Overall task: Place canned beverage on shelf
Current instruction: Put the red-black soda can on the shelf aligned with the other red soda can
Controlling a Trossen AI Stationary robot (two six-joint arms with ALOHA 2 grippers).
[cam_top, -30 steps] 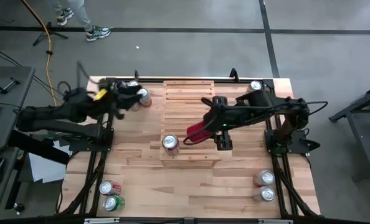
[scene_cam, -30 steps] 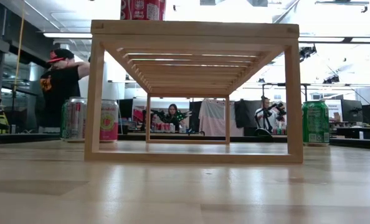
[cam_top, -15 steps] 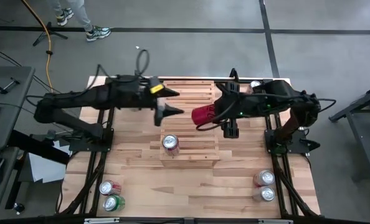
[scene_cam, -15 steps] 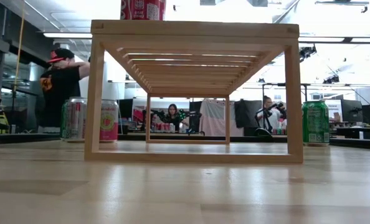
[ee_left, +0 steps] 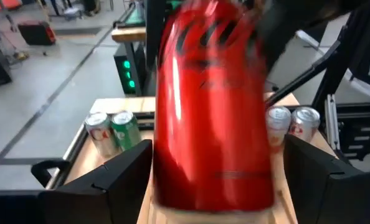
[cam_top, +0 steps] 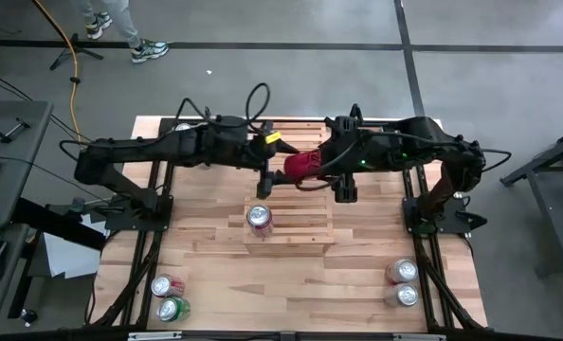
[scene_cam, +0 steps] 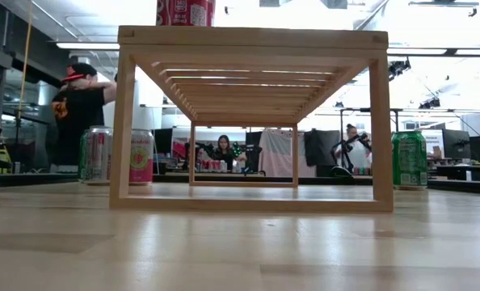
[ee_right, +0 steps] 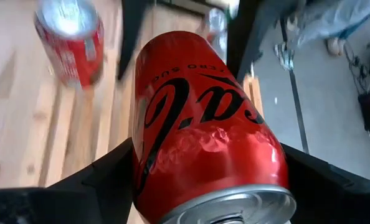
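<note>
Progress: one can already stands upright on the shelf, near the front toward the left. A second, the red can, is in the air above the middle slats, lying on its side.

Right pincer: closed on the red can; the right wrist view shows both fingers against the can's sides. Left pincer: spread wide just beside the same can, with one finger on either side in the left wrist view, the can blurred between them. No contact by the left fingers can be confirmed. This looks like a hand-over between the arms, or a joint righting of the can; which one cannot be told.

Remaining: the red can has to be turned upright and set on a free slat. At least eight more cans wait on the table: two near the front left corner, two near the front right, and at least two at each back corner.

Labels: the red can reads "ZERO SUGAR" in part, above black cola script. It has a dented wall. Other labels are not legible.
</note>
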